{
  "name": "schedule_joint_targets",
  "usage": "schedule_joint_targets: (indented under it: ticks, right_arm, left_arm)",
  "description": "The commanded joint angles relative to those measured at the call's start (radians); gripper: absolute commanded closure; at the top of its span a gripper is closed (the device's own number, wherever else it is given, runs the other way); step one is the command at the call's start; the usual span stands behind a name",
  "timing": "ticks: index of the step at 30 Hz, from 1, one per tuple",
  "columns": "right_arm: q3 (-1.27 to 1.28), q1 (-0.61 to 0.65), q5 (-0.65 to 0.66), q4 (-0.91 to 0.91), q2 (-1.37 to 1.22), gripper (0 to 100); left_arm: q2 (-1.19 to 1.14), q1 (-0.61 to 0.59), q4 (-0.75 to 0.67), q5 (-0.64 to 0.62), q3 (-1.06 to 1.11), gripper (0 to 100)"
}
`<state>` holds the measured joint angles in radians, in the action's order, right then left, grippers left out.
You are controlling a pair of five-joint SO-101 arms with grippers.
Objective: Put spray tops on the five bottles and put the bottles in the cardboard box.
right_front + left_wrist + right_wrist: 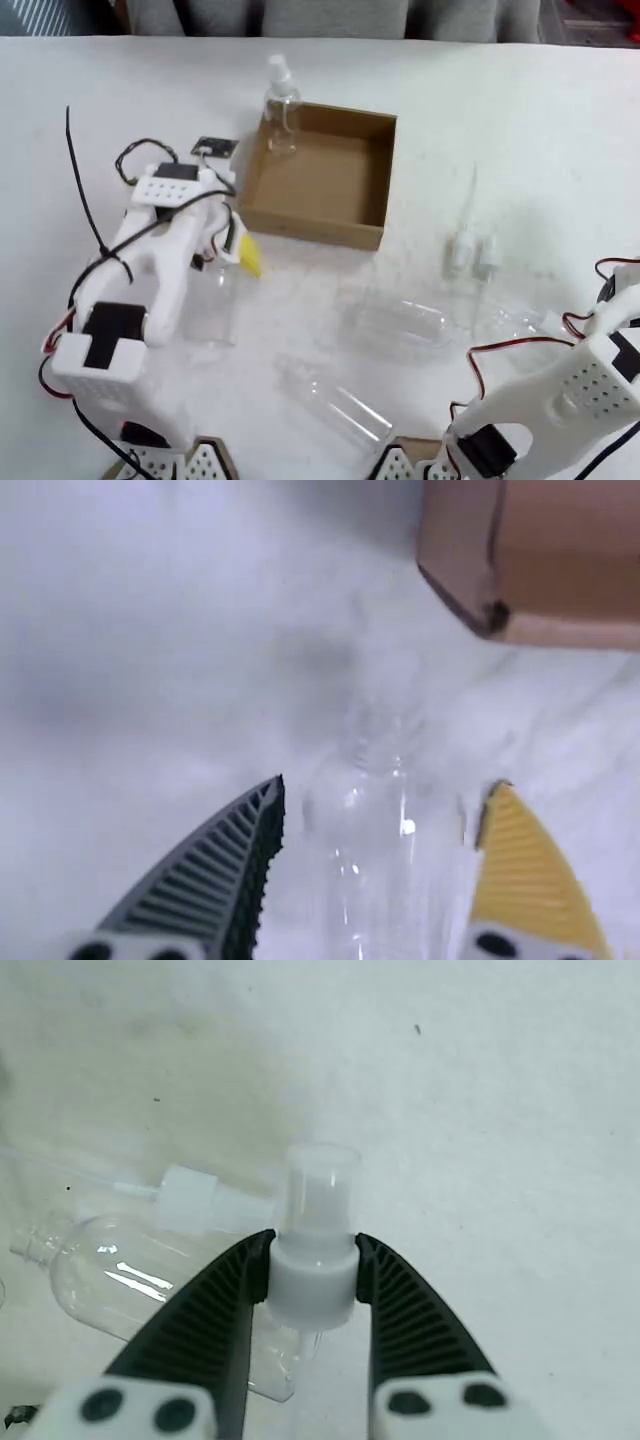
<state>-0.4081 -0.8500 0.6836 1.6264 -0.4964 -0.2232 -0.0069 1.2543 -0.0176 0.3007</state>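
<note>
My left gripper (385,800) is open, its black and yellow fingers on either side of a clear uncapped bottle (370,850) lying on the table just off the cardboard box's (540,560) near left corner. From above, this gripper (228,262) is over that bottle (212,305). My right gripper (312,1290) is shut on a white spray top (312,1260), held upright above the table. Behind it lie another spray top (190,1198) and a clear bottle (130,1280). A bottle with a spray top (280,105) stands in the far left corner of the box (322,228).
Three more clear bottles lie in front of the box: one (395,325), one (330,400) and one (510,325). Two loose spray tops (460,245) stand right of the box. A small black part (214,148) of my left arm is left of it.
</note>
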Motion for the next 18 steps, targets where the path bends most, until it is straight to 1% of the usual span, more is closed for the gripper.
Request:
schedule_joint_targets:
  ticks: [1,8,10,14,18]
  right_arm:
    - [-0.005,-0.008,0.011,-0.005,0.062,98.2]
    - [-0.005,-0.007,0.011,-0.005,0.062,98.2]
    - [-0.005,-0.008,0.011,-0.005,0.062,98.2]
    - [-0.006,-0.01,0.011,-0.005,0.062,98.2]
    - [-0.006,-0.007,0.011,-0.005,0.064,98.2]
  left_arm:
    - [0.002,-0.007,-0.051,0.014,0.011,77]
    - [0.002,-0.001,-0.055,0.014,0.052,78]
    - [0.004,-0.002,-0.051,0.014,0.052,82]
    - [0.012,-0.001,-0.051,0.014,0.052,98]
    - [0.015,-0.001,-0.003,0.014,0.018,97]
